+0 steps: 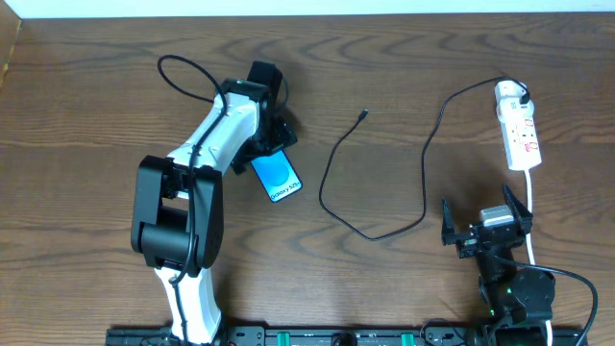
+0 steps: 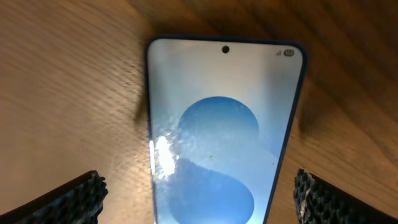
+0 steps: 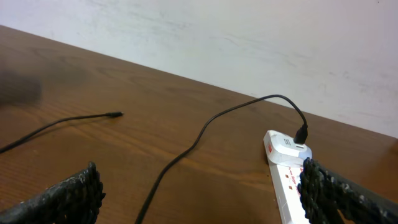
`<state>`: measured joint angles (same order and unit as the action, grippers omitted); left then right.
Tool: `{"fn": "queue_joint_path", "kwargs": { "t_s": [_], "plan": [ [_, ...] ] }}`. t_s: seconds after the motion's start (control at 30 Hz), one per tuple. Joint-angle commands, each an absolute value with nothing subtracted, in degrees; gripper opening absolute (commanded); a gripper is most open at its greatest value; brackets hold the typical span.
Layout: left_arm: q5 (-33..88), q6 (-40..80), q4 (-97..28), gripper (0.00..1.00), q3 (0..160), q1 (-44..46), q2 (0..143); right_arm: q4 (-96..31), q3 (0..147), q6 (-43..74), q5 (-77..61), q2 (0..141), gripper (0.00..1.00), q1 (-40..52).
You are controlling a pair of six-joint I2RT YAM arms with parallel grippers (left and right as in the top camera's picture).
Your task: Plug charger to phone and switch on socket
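Note:
The phone point(image 1: 279, 181) lies screen-up on the wooden table, left of centre, its blue screen lit. My left gripper point(image 1: 269, 146) hovers over its far end. In the left wrist view the phone point(image 2: 217, 137) sits between the open fingers of the left gripper point(image 2: 199, 180), which do not touch its sides. The charger cable point(image 1: 325, 192) loops across the middle. Its small free plug point(image 1: 362, 115) lies bare on the wood, and its other end is plugged into the white socket point(image 1: 517, 125) at the right. My right gripper point(image 1: 478, 202) stands open and empty, below the socket point(image 3: 289, 180).
The socket's white cord point(image 1: 531, 207) runs down past the right gripper toward the front edge. The cable point(image 3: 186, 149) crosses the wood ahead of the right gripper point(image 3: 200, 171), and its free end point(image 3: 115, 114) lies to the left. A pale wall stands behind the table.

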<state>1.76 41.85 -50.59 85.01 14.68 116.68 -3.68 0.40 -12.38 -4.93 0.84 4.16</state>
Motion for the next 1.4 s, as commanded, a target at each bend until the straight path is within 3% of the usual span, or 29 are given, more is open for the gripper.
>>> {"fn": "queue_joint_path", "kwargs": {
  "t_s": [0.0,0.47,1.1,1.37],
  "plan": [
    [5.48,42.72,-48.07,0.98,81.78,14.63,116.84,-3.90,0.32,-11.84,-5.26,0.49,0.99,4.56],
    [6.83,42.74,-40.21,0.99,74.06,14.70,116.92,-3.90,0.32,-11.86,-5.26,0.49,0.99,4.56],
    [4.43,42.44,-38.06,0.77,72.12,16.43,117.99,-3.90,0.32,-11.84,-5.26,0.49,0.99,4.56],
    [0.05,33.85,-38.87,0.74,72.12,16.32,117.97,-3.90,0.32,-11.86,-5.26,0.49,0.99,4.56]
  ]
}}
